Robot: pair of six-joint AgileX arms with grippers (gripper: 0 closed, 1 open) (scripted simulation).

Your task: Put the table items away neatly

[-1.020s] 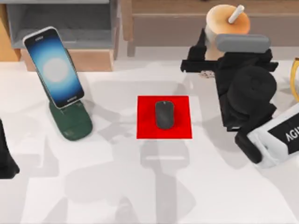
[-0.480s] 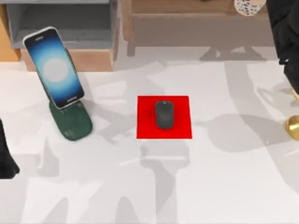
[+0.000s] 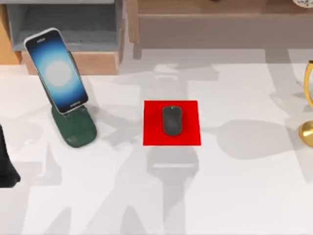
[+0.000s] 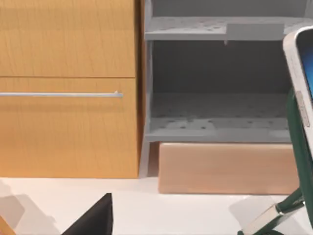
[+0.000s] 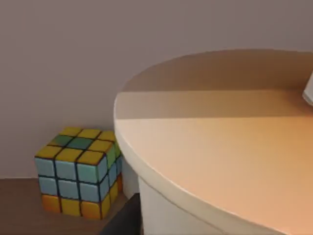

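The dark-grey mouse (image 3: pixel 171 120) lies in the middle of the red pad (image 3: pixel 188 137) at the table's centre. At the left, the silver-framed smartphone (image 3: pixel 56 69) with its glowing screen leans upright in the green stand (image 3: pixel 76 129); its edge (image 4: pixel 301 88) also shows in the left wrist view. The peach lid of the milk-tea cup (image 5: pixel 220 147) sits very close in the right wrist view. My right gripper is shut on the cup, a dark finger (image 5: pixel 124 220) lying against its pale wall. My left arm (image 3: pixel 6 161) is parked at the table's left edge.
A grey shelf unit (image 3: pixel 63 24) and a wooden cabinet (image 4: pixel 68 88) stand at the back left, and a wooden shelf (image 3: pixel 205 19) runs along the back. A gold object (image 3: pixel 308 129) stands at the right edge. A colourful cube (image 5: pixel 78 171) rests beside the cup.
My right arm, shut around the cup at the back right a second ago, has lifted it up to the wooden shelf. Phone, mouse and left arm have not moved.
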